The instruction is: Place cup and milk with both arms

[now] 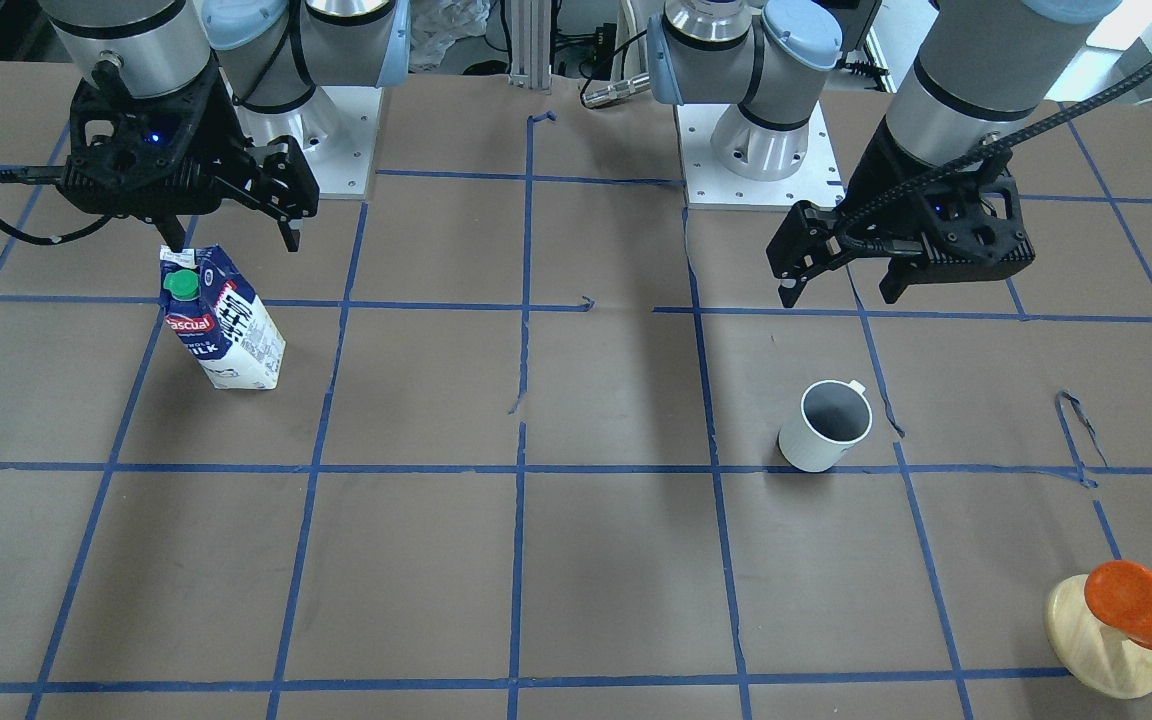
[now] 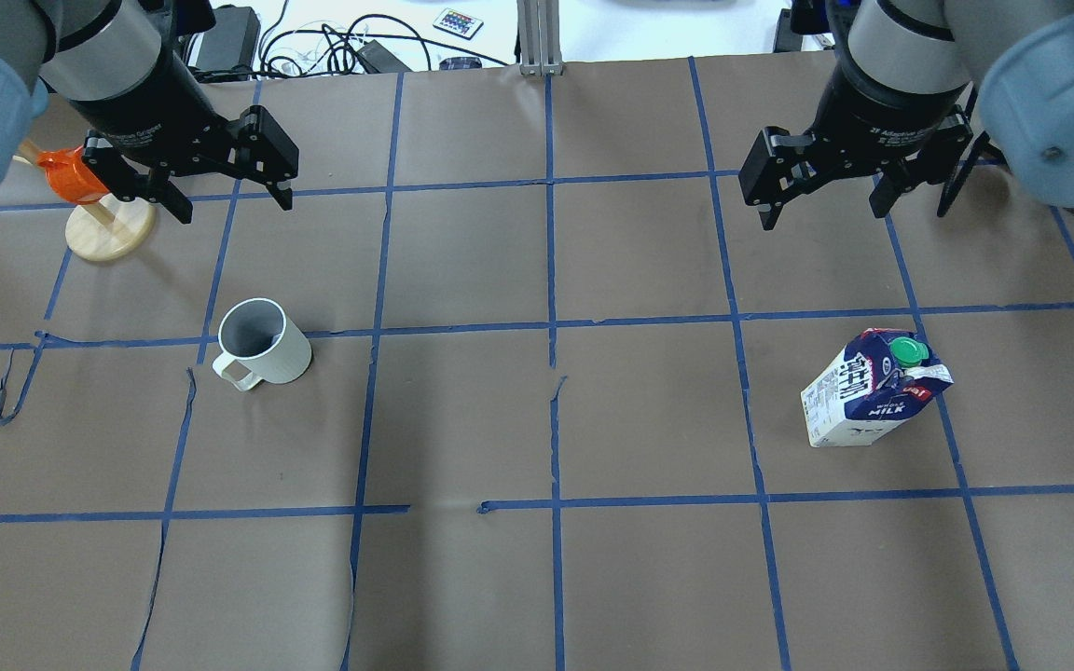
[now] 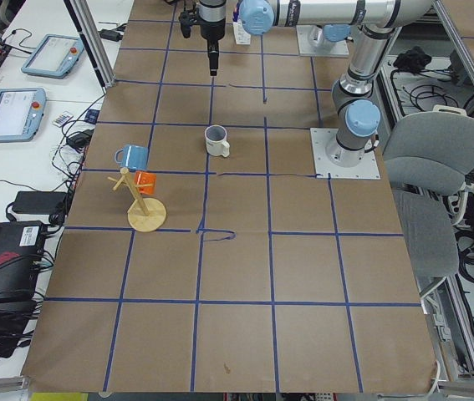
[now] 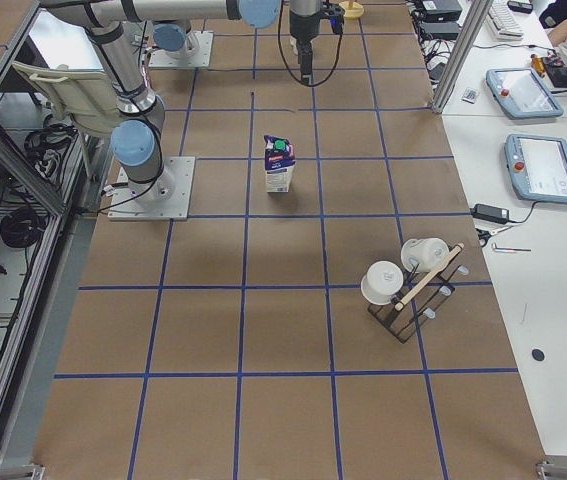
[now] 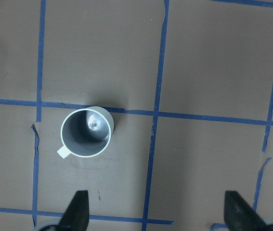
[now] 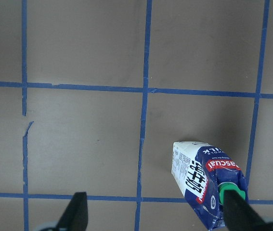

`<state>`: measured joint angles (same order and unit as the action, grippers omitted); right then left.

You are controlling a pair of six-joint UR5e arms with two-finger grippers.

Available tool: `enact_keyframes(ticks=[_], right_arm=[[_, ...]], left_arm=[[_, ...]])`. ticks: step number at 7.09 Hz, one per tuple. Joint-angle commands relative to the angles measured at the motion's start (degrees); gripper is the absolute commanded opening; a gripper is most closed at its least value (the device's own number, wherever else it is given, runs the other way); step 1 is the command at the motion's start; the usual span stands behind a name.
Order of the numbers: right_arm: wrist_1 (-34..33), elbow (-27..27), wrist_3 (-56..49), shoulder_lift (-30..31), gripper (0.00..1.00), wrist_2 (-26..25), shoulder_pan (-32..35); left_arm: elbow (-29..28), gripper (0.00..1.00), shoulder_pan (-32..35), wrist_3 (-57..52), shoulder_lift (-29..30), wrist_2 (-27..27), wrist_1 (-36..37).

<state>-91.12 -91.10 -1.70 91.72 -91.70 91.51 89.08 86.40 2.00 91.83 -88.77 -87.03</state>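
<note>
brown taped surface (image 2: 537, 419) offers wide room between the cup (image 2: 267, 340), upright near the left pincer (image 2: 232, 200), and the milk (image 2: 873, 387), upright near the right pincer (image 2: 821, 214); both pincers hang spread and empty. the cup seems rigid and smooth, best pinched across its wall away from the handle (image 2: 237, 377); the milk seems light but squashable, so grip its flat sides gently.

A wide table (image 3: 303, 276) fills the room's middle, covered in brown paper that is marked into squares with blue tape (image 2: 551, 242); the tape is torn and lifted along some lines. Beside it at the robot's side stands a grey office chair (image 3: 433, 150). Along the far side runs a white bench (image 3: 2, 171) carrying teach pendants (image 3: 11, 114) and loose black cables (image 2: 332, 42) — a small remote control (image 2: 458, 21) lies among them. An aluminium profile post (image 2: 537, 37) rises at the table's edge. The light is even, casting only faint shadows.
</note>
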Motion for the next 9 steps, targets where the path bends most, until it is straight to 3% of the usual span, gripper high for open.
enact_keyframes(ticks=[1,4,6,9], right_arm=[[0.59,-0.04,-0.06,-0.14,1.00,0.47,-1.33],[1.46,-0.22,-1.37,-0.31,1.00,0.21,-8.68],[8.81,-0.57,-8.91,-0.49,1.00,0.64,-15.99],[8.07,-9.33,-10.69,-0.49,1.00,0.03,-19.17]], left_arm=[[0.04,1.00,0.00,-0.07,0.02,0.00,-0.15],[-0.14,1.00,0.09,-2.78,-0.07,0.09,-0.94],[0.47,1.00,-0.35,-3.14,1.93,0.62,-0.25],[3.27,1.00,-1.23,-5.67,9.57,-0.09,4.03]])
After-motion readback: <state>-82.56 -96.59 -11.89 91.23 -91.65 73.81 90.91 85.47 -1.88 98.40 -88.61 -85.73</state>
